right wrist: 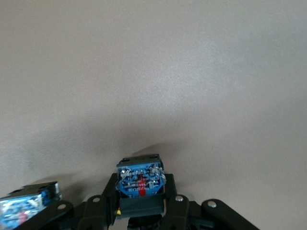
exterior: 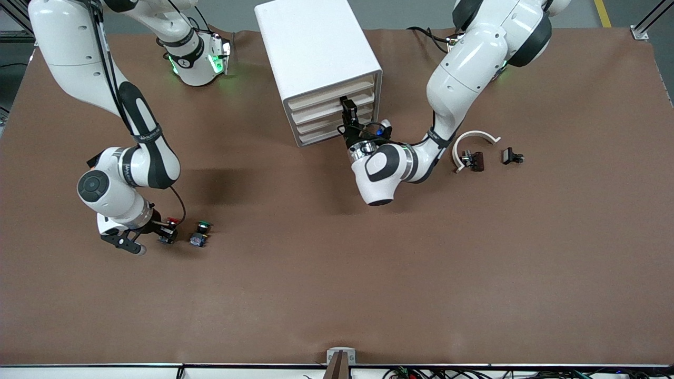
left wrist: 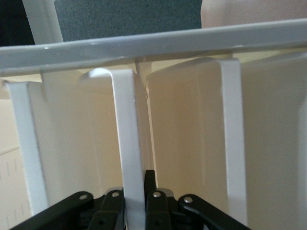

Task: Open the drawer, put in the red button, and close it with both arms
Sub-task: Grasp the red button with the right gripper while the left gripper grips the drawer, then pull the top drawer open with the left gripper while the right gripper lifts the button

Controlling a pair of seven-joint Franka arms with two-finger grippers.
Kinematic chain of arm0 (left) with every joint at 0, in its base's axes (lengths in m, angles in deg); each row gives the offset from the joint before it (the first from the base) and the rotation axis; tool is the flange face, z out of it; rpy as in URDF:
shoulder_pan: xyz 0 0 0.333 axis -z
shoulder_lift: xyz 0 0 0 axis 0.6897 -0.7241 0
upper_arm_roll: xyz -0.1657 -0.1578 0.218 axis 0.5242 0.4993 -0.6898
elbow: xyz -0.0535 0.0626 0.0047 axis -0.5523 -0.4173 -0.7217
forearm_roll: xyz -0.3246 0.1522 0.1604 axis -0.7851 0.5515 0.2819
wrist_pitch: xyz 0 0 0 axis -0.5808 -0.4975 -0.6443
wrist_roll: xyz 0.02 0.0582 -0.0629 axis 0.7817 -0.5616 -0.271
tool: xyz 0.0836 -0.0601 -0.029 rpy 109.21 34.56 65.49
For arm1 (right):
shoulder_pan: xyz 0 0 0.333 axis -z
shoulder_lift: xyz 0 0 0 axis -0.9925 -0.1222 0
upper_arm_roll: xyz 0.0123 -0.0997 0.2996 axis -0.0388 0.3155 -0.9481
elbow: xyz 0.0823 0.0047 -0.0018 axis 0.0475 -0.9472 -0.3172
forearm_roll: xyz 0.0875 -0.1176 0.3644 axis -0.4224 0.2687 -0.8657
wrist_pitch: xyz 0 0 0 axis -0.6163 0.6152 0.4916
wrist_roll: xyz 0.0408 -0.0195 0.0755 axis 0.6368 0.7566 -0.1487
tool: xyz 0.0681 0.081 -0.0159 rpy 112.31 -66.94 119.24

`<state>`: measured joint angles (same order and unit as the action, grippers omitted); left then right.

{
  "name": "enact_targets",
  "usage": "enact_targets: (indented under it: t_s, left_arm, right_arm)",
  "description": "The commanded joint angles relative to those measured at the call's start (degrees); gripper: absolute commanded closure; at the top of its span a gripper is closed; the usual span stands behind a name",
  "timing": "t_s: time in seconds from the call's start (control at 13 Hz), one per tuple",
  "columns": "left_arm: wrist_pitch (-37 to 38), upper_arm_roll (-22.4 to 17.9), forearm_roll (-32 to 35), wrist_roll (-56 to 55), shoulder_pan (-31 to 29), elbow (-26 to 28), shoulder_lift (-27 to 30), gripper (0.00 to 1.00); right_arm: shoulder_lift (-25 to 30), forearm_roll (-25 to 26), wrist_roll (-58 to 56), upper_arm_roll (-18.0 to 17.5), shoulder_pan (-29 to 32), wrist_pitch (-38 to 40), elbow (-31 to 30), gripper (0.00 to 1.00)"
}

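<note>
Front view shows the left gripper (exterior: 347,111) pinching the cabinet's (exterior: 316,47) middle drawer (exterior: 337,90) handle to pull it open, while the right gripper (exterior: 163,227) clamps the red button (exterior: 169,229) on the table (exterior: 337,273), ready to lift

No legible text, label, brand or number was found. Small lettering on the left arm, beside the cabinet (exterior: 316,63), could not be read.
</note>
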<state>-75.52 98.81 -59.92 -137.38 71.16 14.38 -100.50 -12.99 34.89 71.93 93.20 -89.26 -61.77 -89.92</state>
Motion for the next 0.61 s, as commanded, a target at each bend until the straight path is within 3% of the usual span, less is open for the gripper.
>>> enact_targets:
  t_s: [0.0,0.31,0.54]
  left_arm:
    - [-0.9,-2.6,-1.8,1.2,-1.2,-1.0,-0.4,1.0]
    - [-0.9,-6.3,-2.0,1.3,-2.1,-2.9,-0.5,0.99]
    - [-0.9,-8.6,-4.8,1.3,-2.8,-3.9,-0.4,0.97]
  right_arm:
    - [4.1,-0.8,5.0,-0.4,-0.4,7.2,1.8,1.0]
    - [9.9,-0.8,16.6,-0.4,-3.6,19.9,4.3,1.0]
    - [14.9,-0.8,27.1,-0.5,-7.6,23.6,4.1,1.0]
